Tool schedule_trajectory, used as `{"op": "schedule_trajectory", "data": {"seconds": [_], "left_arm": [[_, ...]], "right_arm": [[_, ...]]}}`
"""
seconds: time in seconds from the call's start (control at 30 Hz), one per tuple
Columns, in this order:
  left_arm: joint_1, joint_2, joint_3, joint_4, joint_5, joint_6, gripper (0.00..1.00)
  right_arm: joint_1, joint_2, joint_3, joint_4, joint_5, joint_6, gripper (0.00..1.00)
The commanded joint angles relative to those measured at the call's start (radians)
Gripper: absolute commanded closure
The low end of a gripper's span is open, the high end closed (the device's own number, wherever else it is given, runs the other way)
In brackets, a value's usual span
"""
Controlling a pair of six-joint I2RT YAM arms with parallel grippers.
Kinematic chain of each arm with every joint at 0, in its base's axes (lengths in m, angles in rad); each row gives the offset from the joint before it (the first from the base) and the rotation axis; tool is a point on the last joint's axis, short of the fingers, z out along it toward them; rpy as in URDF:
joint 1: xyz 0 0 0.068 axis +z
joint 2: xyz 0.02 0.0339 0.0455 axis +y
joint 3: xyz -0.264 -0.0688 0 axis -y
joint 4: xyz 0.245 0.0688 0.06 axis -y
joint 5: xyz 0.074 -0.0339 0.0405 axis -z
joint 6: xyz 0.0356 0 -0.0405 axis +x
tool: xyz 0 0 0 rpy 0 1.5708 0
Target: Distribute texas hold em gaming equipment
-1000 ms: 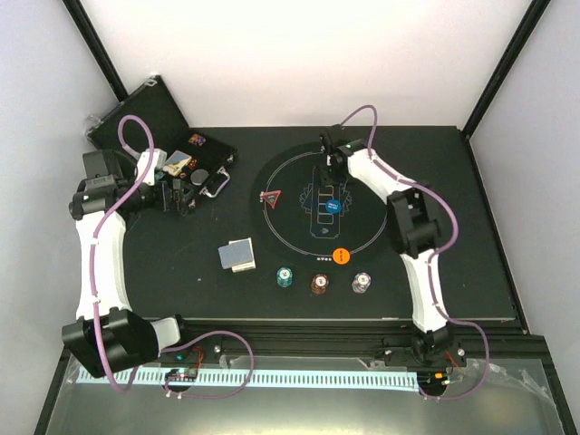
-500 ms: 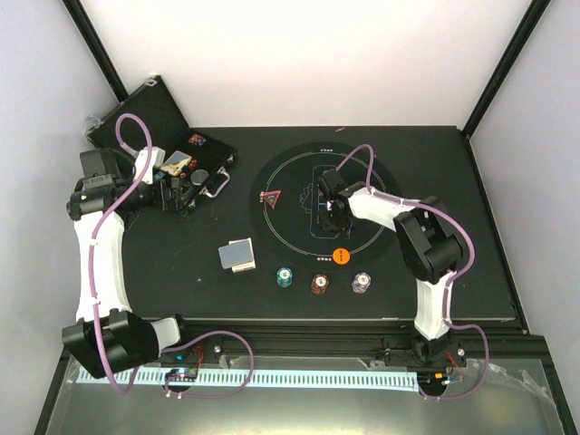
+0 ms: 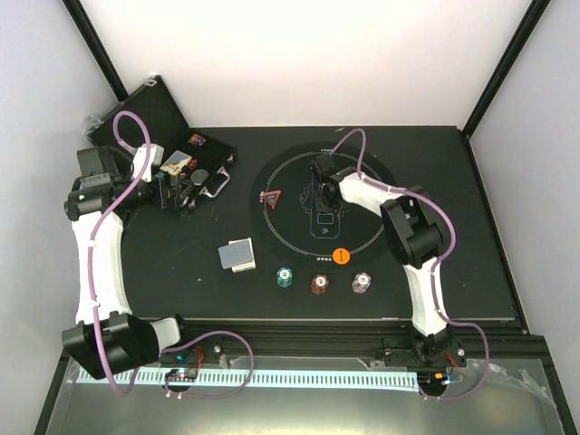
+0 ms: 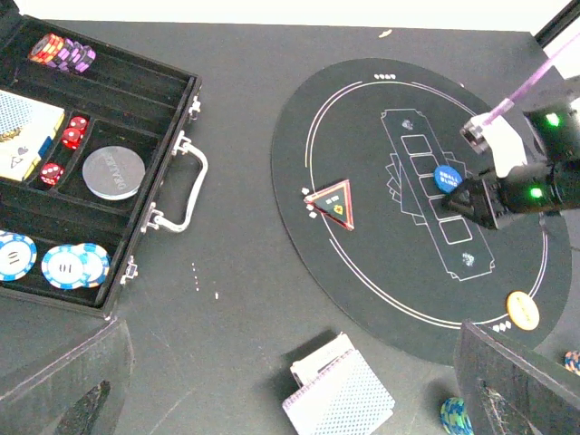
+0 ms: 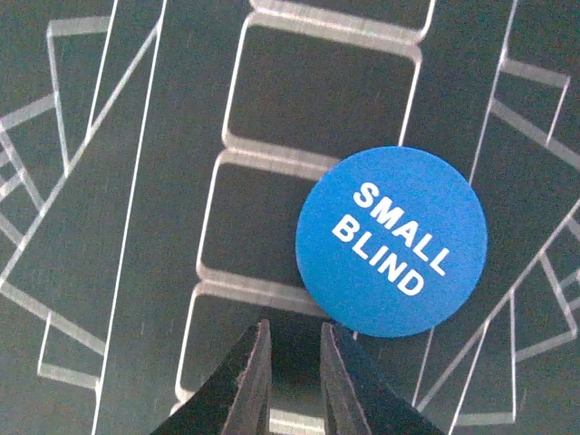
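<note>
The blue disc (image 5: 391, 240), marked SMALL BLIND, lies flat on the round mat (image 3: 290, 237). My right gripper (image 5: 294, 324) hangs low over the mat, its jaws a narrow gap apart with nothing between them. Its right fingertip is at the disc's near edge. On the mat also lie the red triangle marker (image 3: 271, 198) and the orange disc (image 3: 341, 256). Teal (image 3: 285, 275), brown-red (image 3: 319, 284) and white-grey (image 3: 362, 283) chip stacks stand in front of it. The playing cards (image 3: 237, 256) lie to its left. My left gripper (image 3: 177, 190) is wide open and empty above the case.
The open black case (image 4: 172, 163) at the back left holds more chips, red dice, a card deck and a silver disc. Its lid (image 3: 136, 113) leans against the back left corner. White walls close in the table on three sides.
My right gripper has come from the mat's far edge down to the blue disc, and its jaws have narrowed. The left arm has barely shifted.
</note>
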Motion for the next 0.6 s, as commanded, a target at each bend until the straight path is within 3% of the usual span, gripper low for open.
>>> {"op": "schedule_trajectory", "data": {"seconds": [0.0,0.27,0.33,0.4,0.5,0.57], "left_arm": [[0.008,-0.012,0.043,-0.011,0.017,-0.011,0.01],[0.008,-0.009,0.039,-0.006,0.013,-0.013,0.01],[0.008,-0.007,0.040,-0.010,0.006,-0.006,0.01],[0.008,-0.006,0.044,-0.013,0.002,0.002,0.01],[0.008,-0.006,0.049,-0.015,-0.002,0.010,0.01],[0.009,-0.005,0.051,-0.015,-0.005,0.013,0.01]], "right_arm": [[-0.042,0.096,0.133,-0.024,0.072,-0.014,0.82],[-0.081,0.303,0.492,-0.174,0.053,-0.069,0.83],[-0.081,0.319,0.544,-0.216,0.015,-0.073,0.79],[-0.074,0.268,0.453,-0.168,-0.037,-0.075,0.71],[-0.067,0.132,0.272,-0.073,-0.093,-0.071,0.52],[-0.062,0.074,0.182,-0.036,-0.099,-0.076,0.45]]}}
